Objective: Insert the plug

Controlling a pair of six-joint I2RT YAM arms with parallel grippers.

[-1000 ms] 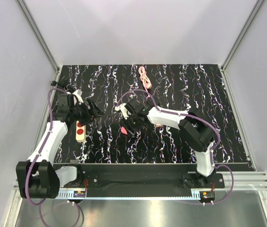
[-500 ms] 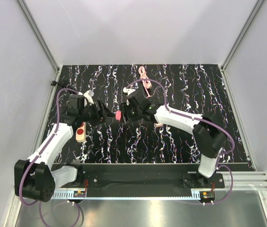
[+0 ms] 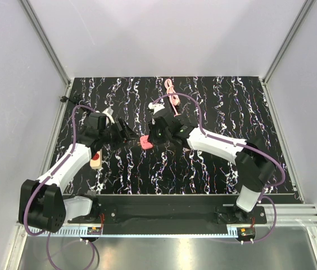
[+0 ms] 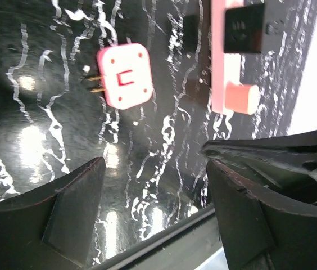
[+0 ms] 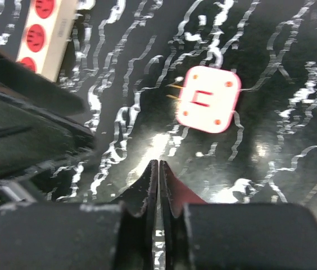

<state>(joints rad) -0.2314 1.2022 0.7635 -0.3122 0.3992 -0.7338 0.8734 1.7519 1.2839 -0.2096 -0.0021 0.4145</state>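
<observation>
moved: plug point(image 3: 145, 142) leaves right gripper point(image 5: 158, 169), lies on table point(image 3: 231, 112) | right pinched closed, empty | left gripper point(image 4: 154, 157) spread wide, plug at its 4 o'clock | risk: flat-lying plug skids under closing fingers

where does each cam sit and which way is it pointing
top external: above and behind the robot, looking down on the table; both arms show.
left wrist: looks down past its open fingers at the plug.
right wrist: looks down past its shut fingers at the plug and beige strip.
shared: both wrist views see the plug lying loose.
</observation>
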